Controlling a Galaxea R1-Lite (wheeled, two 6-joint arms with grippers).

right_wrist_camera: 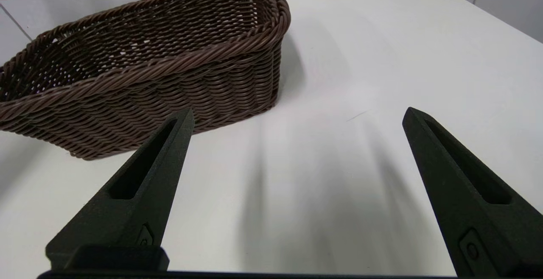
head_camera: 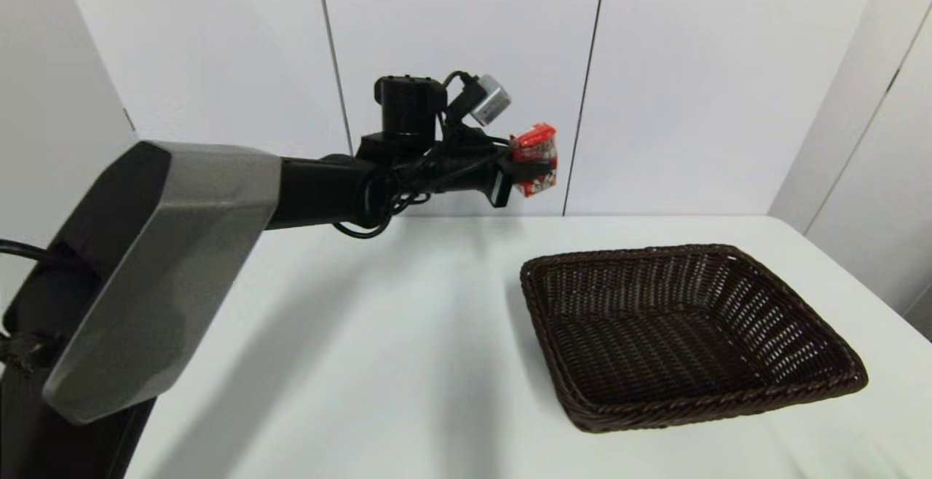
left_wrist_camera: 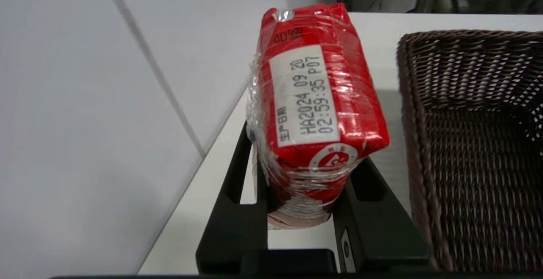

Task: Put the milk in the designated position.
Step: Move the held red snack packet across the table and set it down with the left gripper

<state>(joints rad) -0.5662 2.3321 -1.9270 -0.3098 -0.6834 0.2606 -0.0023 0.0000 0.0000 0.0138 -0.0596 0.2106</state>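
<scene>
The left gripper is raised high above the white counter, its black fingers clamped on either side of the milk, a small red carton wrapped in clear film. The carton hangs in the air near the back wall, above and just beyond the far left corner of a dark brown wicker basket that sits empty on the counter. Holding the carton this high likely lets it clear the basket's rim before being lowered; the basket appears to be the intended spot. In the left wrist view, a white label on the carton's end reads "HA2024 09 20" and "02:59:35 P07", beside small Chinese characters too fine to read and part of a round white emblem. The right gripper rests low over the bare counter beside the basket, its fingers spread wide and holding nothing.
</scene>
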